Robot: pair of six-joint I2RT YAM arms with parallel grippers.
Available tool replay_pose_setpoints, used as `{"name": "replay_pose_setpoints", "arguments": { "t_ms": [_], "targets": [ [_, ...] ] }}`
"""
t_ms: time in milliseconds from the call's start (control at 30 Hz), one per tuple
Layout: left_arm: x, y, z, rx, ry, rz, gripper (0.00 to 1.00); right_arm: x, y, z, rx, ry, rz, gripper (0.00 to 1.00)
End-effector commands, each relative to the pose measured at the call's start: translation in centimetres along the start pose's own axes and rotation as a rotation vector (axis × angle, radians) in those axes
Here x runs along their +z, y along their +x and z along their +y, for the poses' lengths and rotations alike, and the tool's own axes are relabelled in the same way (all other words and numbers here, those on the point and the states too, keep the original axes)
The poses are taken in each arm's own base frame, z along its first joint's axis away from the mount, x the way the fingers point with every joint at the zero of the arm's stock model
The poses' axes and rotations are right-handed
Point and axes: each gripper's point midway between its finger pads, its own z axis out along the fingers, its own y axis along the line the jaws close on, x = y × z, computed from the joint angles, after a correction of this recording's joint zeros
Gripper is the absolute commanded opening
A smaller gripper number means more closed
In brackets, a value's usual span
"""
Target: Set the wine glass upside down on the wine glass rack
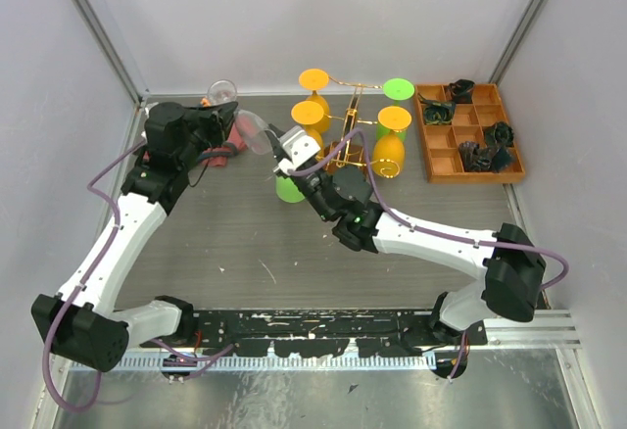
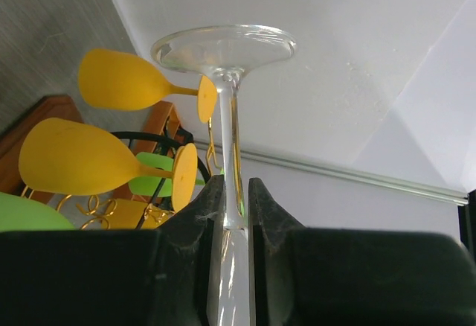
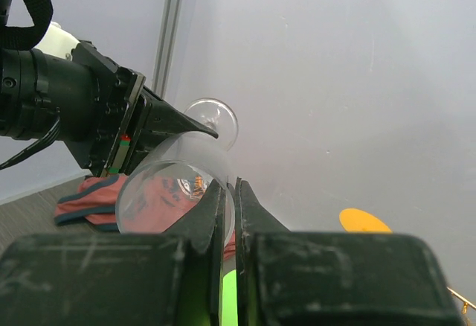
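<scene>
- Top view: the left claw (image 1: 233, 127) is pressed onto the stem of the clear stemmed wine glass (image 1: 253, 133). It holds the glass off the surface (image 1: 235, 243) near the far-left corner, bowl pointing at the right claw (image 1: 282, 153). I read this as a hand-over, to let the glass be re-gripped for turning over.
- Top view: the wine glass rack (image 1: 348, 145), gold wire on a dark wooden base, stands at the middle of the far edge, just beyond the right claw. Yellow and green glasses (image 1: 389, 150) hang on it foot-up. I cannot make out a free arm on it from here.
- Top view: an orange compartment tray (image 1: 443, 163) sits in the far-right corner. A red cloth (image 1: 233, 150) sits in the far-left corner, partly behind the left arm.
- Left wrist view: the fingers (image 2: 212, 207) clamp the stem low, with the round foot free above. The bowl is cut off at the bottom edge.
- Right wrist view: the right claw's fingers (image 3: 212, 211) are nearly together, apparently pinching the bowl's rim wall. Contact is hard to confirm through clear glass. The rack is mostly out of frame.
</scene>
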Motion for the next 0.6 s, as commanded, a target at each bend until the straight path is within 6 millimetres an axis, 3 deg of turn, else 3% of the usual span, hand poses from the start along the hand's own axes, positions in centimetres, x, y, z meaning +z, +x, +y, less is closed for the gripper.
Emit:
{"name": "replay_pose_setpoints", "arguments": {
  "t_ms": [0,267,367,567],
  "targets": [
    [-0.4,-1.0,-4.9,0.011,0.156,-0.046,0.00,-0.5,-3.9,-1.1,0.042,0.009,-0.095,0.04],
    [-0.4,-0.8,-5.1,0.007,0.168,-0.038,0.00,-0.7,-4.4,-2.1,0.072,0.034,-0.130,0.01],
    [-0.1,-0.6,-5.1,0.003,0.171,-0.026,0.11,-0.7,-4.7,-2.2,0.087,0.030,-0.146,0.01],
    [0.3,-0.4,-4.9,-0.012,0.168,-0.005,0.15,-0.8,-5.2,-1.8,0.120,0.010,-0.165,0.01]
  ]
}}
